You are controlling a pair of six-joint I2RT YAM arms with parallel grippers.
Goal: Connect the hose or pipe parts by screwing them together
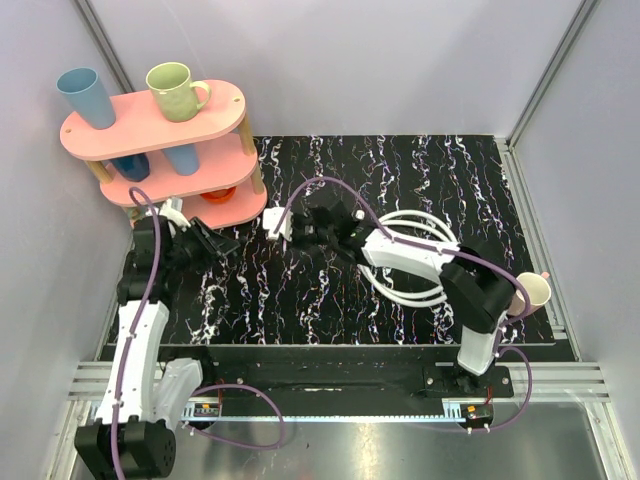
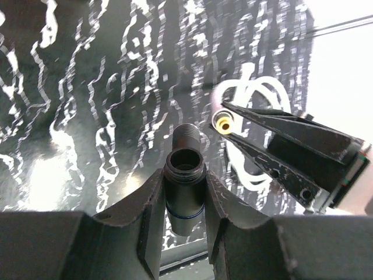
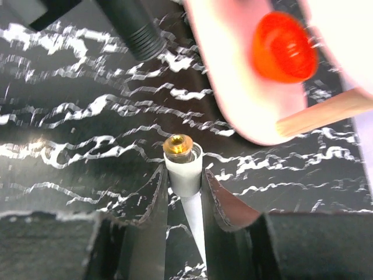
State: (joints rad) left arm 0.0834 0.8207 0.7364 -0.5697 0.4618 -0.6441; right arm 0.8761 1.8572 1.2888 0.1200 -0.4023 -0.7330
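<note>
My left gripper (image 2: 185,178) is shut on a short dark pipe part (image 2: 185,192) with a threaded open mouth and a thin blue ring. It sits left of centre in the top view, just in front of the pink shelf. My right gripper (image 3: 184,175) is shut on the white collar of the hose end (image 3: 183,172), which is tipped with a small brass fitting (image 3: 178,146). In the left wrist view that fitting (image 2: 223,122) hangs a little up and right of the pipe mouth, not touching it. The rest of the white hose (image 1: 420,262) lies coiled on the mat.
A pink three-tier shelf (image 1: 215,100) with cups stands at the back left, close behind both grippers; an orange-red object (image 3: 284,46) rests on its lowest tier. A pale cup (image 1: 533,291) stands at the mat's right edge. Grey walls enclose the black marbled mat (image 1: 420,170).
</note>
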